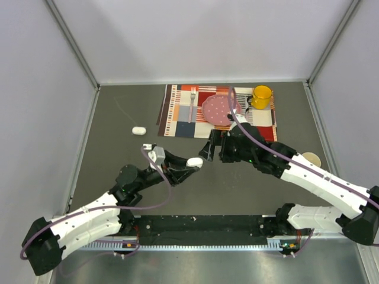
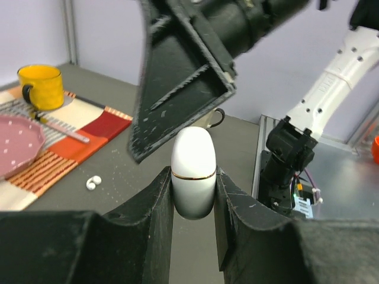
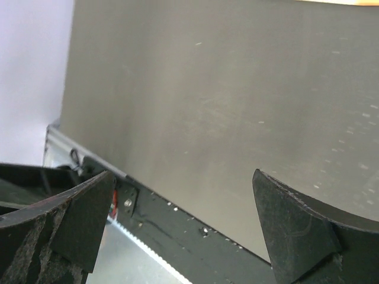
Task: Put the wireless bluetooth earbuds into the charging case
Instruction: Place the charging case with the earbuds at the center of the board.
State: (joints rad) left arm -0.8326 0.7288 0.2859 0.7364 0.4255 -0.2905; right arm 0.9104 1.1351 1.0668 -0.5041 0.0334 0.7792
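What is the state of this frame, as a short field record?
left end effector: shut on case
case: upright, lid closed
right end effector: open, empty, close by case
earbuds: on table beside mat, not yet inserted

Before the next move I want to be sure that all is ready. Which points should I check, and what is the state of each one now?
1. Grip on the case by the left fingers: ok, it is clamped upright between both.
2. Lid of the case open: not ok, the seam is shut.
3. The right fingers open and free: ok, they are wide apart with nothing between them.
4. The right fingers near the case: ok, one hangs close by its top in the left wrist view.
5. The earbuds found: ok, they lie on the table beside the mat.
6. Room inside the case: cannot tell.
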